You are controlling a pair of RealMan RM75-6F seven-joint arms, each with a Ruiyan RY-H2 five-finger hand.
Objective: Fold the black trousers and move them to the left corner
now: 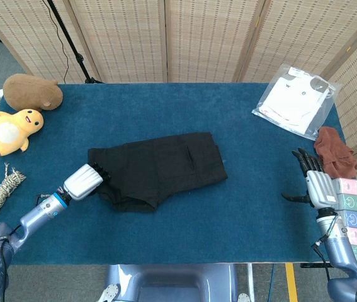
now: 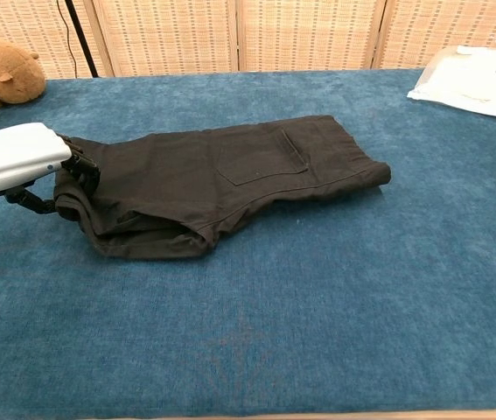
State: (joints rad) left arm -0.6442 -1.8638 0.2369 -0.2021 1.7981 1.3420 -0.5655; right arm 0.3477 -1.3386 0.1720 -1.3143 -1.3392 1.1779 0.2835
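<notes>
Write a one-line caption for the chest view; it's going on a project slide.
Left hand grips the bunched end of the folded black trousers on the blue table.

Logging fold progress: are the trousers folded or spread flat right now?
Folded. The trousers lie as a compact doubled bundle with stacked layers along the front edge; the left hand grips their bunched left end.
</notes>
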